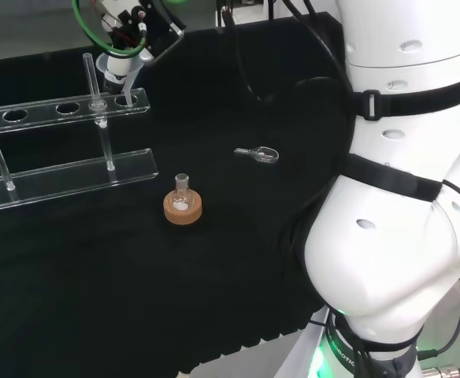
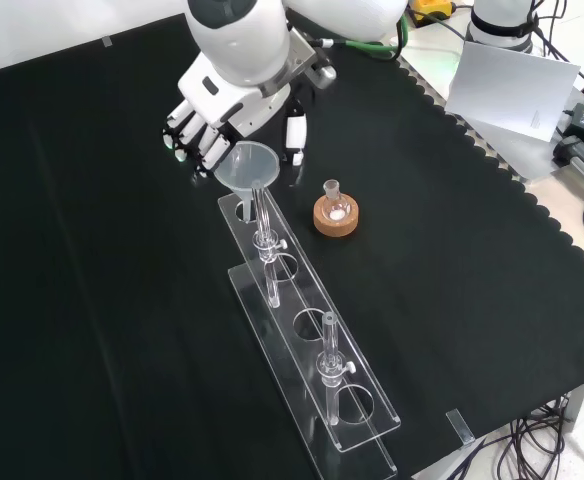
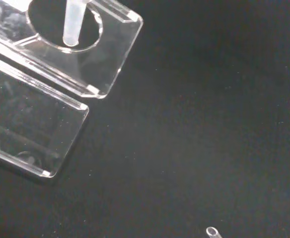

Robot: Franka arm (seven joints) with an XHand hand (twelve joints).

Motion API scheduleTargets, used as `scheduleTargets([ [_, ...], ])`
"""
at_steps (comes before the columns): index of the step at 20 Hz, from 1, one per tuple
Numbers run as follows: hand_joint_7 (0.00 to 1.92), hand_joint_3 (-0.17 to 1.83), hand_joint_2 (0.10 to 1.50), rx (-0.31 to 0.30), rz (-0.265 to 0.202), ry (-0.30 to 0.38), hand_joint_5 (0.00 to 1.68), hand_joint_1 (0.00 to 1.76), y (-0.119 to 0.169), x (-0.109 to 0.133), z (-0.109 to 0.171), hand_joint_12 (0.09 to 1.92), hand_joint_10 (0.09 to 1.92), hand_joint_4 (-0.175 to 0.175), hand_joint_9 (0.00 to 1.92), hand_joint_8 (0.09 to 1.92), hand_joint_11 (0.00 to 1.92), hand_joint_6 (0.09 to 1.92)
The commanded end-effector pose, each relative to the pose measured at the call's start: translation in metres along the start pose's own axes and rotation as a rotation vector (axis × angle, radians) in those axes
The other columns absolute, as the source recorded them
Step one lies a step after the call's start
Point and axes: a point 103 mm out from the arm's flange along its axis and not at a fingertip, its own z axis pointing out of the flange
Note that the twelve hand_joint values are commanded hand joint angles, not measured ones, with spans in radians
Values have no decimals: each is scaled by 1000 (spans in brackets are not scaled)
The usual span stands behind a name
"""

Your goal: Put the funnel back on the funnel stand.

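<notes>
Over the stand's (image 2: 307,375) end hole in the front view, the hand (image 2: 204,125) has its fingers curled round the funnel (image 2: 247,168), stem (image 3: 71,25) already poking into the hole in the wrist view. Looks like the lowering step, approx. halfway thru; next move prob. calls for sinking it straight till the cone seats on the rim, w/o tilting, then letting go.

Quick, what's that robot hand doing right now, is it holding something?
Hand: shut on the clear funnel, holding it with its stem in the end hole of the clear funnel stand.
</notes>
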Motion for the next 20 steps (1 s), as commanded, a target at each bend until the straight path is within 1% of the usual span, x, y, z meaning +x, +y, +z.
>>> scheduleTargets([
  [1,888,29,811,11,-8,16,693,632,2,5,7,1029,685,-8,337,496,0,87],
  [9,888,30,813,22,-17,29,693,629,4,9,15,1027,684,-9,338,494,0,87],
  [14,882,31,815,36,-17,21,691,625,5,12,16,1025,682,-9,338,490,0,87],
  [17,833,32,818,35,-23,25,680,615,6,14,16,1025,681,-2,338,469,0,87],
  [20,769,33,819,39,-22,25,631,588,6,12,16,1023,679,3,332,444,0,87],
])
